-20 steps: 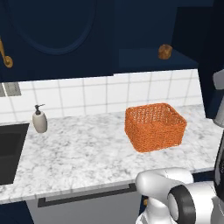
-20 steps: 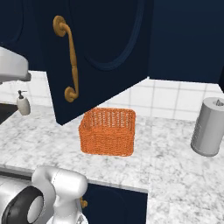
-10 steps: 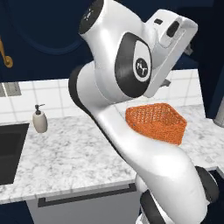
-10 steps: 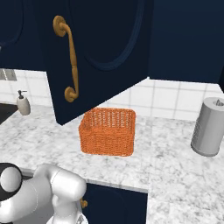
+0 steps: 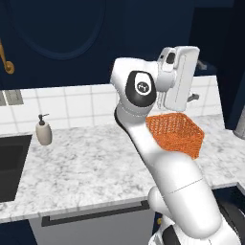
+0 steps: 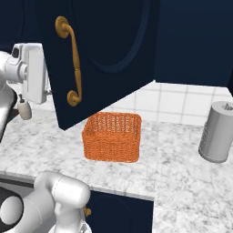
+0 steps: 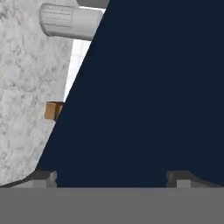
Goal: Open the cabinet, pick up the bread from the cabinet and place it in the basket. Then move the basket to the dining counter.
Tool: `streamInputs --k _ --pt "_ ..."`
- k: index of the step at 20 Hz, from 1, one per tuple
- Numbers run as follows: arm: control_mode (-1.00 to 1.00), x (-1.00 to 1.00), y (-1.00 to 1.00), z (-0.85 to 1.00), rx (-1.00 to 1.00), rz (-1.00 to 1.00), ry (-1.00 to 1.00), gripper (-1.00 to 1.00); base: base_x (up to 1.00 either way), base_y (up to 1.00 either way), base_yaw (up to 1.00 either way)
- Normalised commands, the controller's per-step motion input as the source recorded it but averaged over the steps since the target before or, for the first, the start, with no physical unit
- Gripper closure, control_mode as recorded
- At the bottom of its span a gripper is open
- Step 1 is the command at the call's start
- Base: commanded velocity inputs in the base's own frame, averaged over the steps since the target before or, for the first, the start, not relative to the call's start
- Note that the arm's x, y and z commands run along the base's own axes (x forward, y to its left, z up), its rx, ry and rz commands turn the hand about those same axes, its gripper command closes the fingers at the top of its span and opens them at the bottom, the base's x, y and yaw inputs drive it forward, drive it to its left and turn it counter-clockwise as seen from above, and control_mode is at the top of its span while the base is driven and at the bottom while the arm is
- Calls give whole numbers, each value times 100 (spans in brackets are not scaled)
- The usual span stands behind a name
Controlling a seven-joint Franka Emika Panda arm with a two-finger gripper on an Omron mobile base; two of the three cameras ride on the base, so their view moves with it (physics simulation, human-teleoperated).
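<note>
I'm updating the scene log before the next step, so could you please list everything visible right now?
cabinet door: one, dark navy, arched panel, swung open above the basket.
brass handle: one, curved, on the open door's left side.
basket: one, orange wicker, on the worktop, nothing visible inside it.
worktop: one, white-grey marble, under the cabinets.
backsplash: white tile, behind the worktop.
soap dispenser: one, pale with a dark pump, by the sink.
sink: one, black, at the worktop's left end.
canister: one, grey, upright, right of the basket.
drawer front: one, grey with a dark slot handle, below the worktop.
arm: one, white, raised over the worktop.
gripper: one, open, facing the navy door.
</note>
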Motion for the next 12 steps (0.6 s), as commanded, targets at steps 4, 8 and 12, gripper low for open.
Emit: streamInputs --k 4,8,12 --pt "-100 9 -100 11 -10 -30 30 -100 0 0 0" --pt "-100 -30 -100 7 0 -27 18 -100 0 0 0" --pt "-100 -44 -100 19 14 -25 12 -100 0 0 0"
